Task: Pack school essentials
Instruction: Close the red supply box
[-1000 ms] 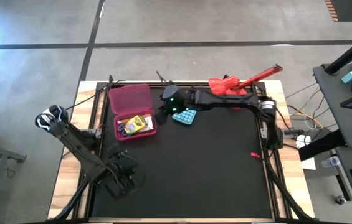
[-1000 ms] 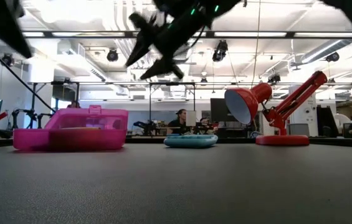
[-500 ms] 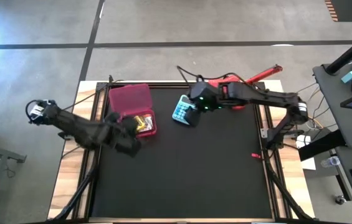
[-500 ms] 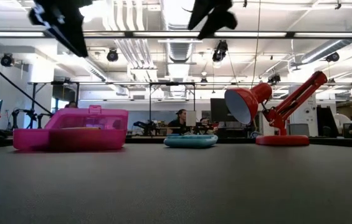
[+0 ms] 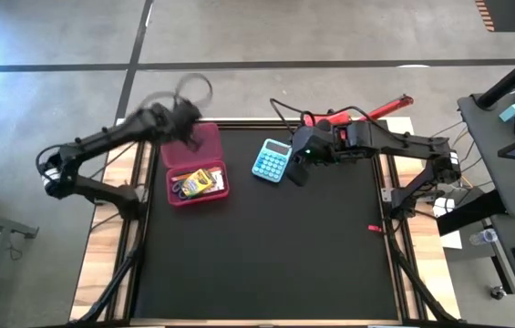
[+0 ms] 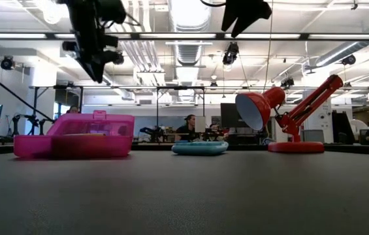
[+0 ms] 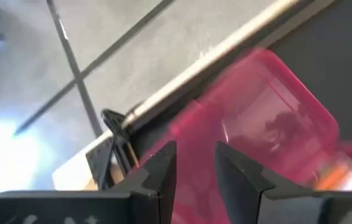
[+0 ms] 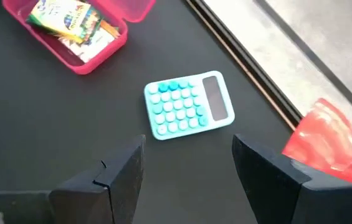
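Note:
An open pink case (image 5: 194, 164) lies at the table's far left, its tray holding a yellow-green crayon box (image 5: 200, 180) and scissors (image 5: 180, 189). My left gripper (image 5: 173, 117) hovers high over the far end of the case's lid (image 7: 269, 106), blurred. Its fingers stand narrowly open with nothing between them (image 7: 195, 168). My right gripper (image 5: 296, 171) hangs wide open above the table, just right of a turquoise calculator (image 8: 188, 106), and holds nothing (image 8: 188, 180). In the low view both grippers are high up, the left (image 6: 96, 39) and the right (image 6: 243, 13).
A red desk lamp (image 5: 334, 125) stands at the far edge behind the right arm, its arm reaching to the far right corner. A tiny red bit (image 5: 373, 227) lies near the right edge. The black mat (image 5: 266, 264) stretches toward the near edge.
My left gripper has swung fast from the near left corner toward the far edge and risen, coming over the pink case's lid. My right gripper has moved from between the case and the calculator toward the right and upward, tipping to point more steeply down.

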